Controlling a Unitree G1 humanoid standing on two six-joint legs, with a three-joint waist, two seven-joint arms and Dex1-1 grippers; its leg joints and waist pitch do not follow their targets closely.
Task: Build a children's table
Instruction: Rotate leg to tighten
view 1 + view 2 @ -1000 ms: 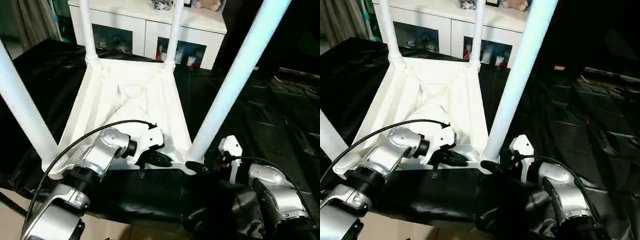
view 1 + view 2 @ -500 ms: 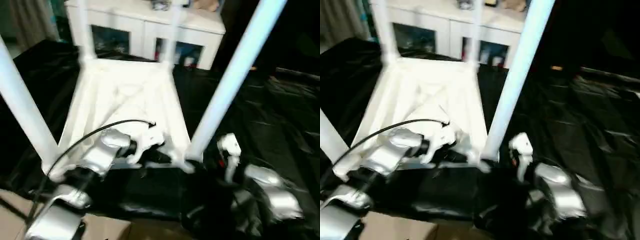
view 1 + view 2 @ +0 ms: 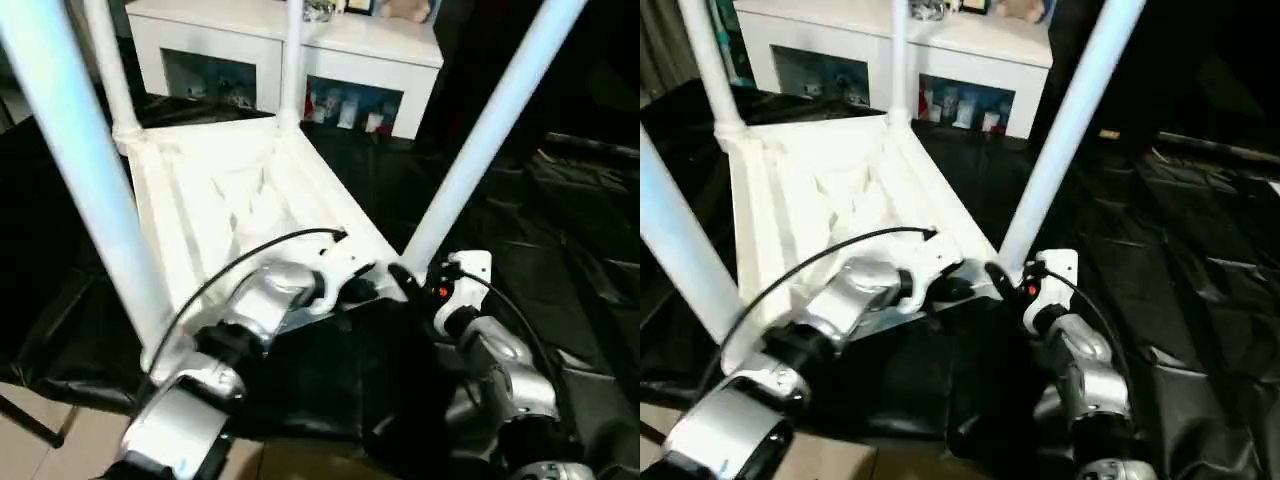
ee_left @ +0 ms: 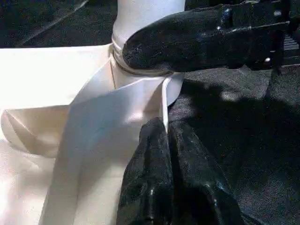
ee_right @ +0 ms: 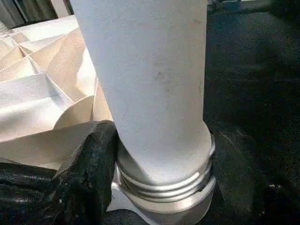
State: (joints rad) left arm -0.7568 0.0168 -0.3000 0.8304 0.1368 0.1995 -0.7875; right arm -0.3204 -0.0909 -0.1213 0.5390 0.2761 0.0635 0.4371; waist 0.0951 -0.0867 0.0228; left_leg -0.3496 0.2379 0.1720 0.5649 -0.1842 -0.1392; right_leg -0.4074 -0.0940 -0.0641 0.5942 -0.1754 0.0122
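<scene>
black sheet (image 3: 560, 230); table leg (image 5: 154, 93) base between right jaws.

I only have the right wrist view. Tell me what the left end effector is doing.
Observer: The left end effector is shut, tips at the tabletop edge, beside the near right leg that you see.
Operator: Count the legs standing.
Observer: Four. Besides yours, the near left leg, far left leg and far right leg all stand upright in the upturned top.
Operator: Say what's behind the table.
Observer: A white cabinet with glass doors.
</scene>
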